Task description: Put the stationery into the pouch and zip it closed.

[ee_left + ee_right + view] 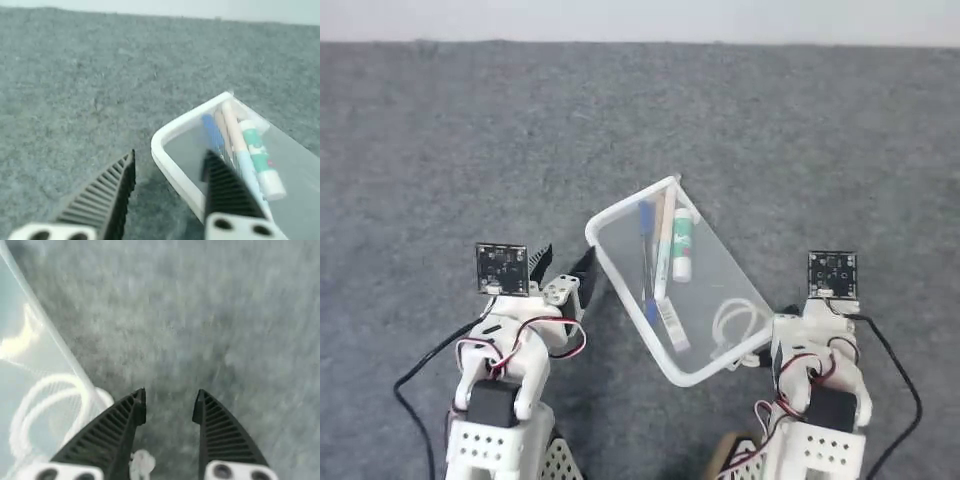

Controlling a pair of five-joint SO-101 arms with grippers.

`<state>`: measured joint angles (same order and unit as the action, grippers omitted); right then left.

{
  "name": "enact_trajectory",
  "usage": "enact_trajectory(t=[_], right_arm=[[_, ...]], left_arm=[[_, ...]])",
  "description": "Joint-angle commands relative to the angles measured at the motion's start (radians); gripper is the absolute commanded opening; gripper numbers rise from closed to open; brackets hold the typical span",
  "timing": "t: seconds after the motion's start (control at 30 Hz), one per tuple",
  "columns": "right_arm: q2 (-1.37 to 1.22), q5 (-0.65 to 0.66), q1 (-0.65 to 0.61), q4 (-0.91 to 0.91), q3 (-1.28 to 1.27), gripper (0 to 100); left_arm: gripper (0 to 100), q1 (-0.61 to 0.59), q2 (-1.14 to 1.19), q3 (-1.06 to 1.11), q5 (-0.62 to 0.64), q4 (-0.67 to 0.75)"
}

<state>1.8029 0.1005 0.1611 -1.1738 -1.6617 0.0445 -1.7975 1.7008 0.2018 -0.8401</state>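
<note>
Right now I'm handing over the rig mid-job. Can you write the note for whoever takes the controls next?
Left claw: open, straddling the pouch's white rim.
Right claw: open, over the carpet beside the pouch's cord loop.
Done: pens and glue stick lie inside the pouch.
To do: zip it closed; the zip's state cannot be told from here.

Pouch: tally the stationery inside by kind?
Pens: 2, a blue pen and a beige pen
Thin tan pen or pencil: 1
White tube with green label: 1
Small white block, maybe an eraser: 1
Total: 5, all in the pouch
</note>
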Motion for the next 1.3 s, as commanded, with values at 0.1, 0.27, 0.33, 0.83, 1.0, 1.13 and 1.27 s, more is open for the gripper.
enact_trajectory(t=[0.1, 0.27, 0.33, 0.83, 1.0, 1.13, 1.27], right_arm=[[0.012, -0.16, 0.001, -0.068, -0.021, 11.2], [0.012, -0.158, 0.002, -0.104, -0.021, 2.1], [0.012, -0.158, 0.002, -0.128, -0.021, 2.9], [0.012, -0.16, -0.004, -0.134, -0.021, 0.7], [0.012, -0.16, -0.004, -0.134, -0.021, 0.7], [0.012, -0.16, -0.004, -0.134, -0.021, 0.7], [0.012, -0.16, -0.004, -0.134, -0.021, 0.7]], left_arm=[[1, 0.005, 0.009, -0.013, -0.127, -0.077], [1, 0.005, 0.009, -0.013, -0.137, -0.167], [1, 0.005, 0.009, -0.013, -0.138, -0.201], [1, 0.012, -0.012, -0.015, -0.135, -0.402], [1, 0.009, -0.015, -0.015, -0.135, -0.402], [1, 0.009, -0.015, -0.015, -0.135, -0.402], [1, 0.009, -0.015, -0.015, -0.135, -0.402]])
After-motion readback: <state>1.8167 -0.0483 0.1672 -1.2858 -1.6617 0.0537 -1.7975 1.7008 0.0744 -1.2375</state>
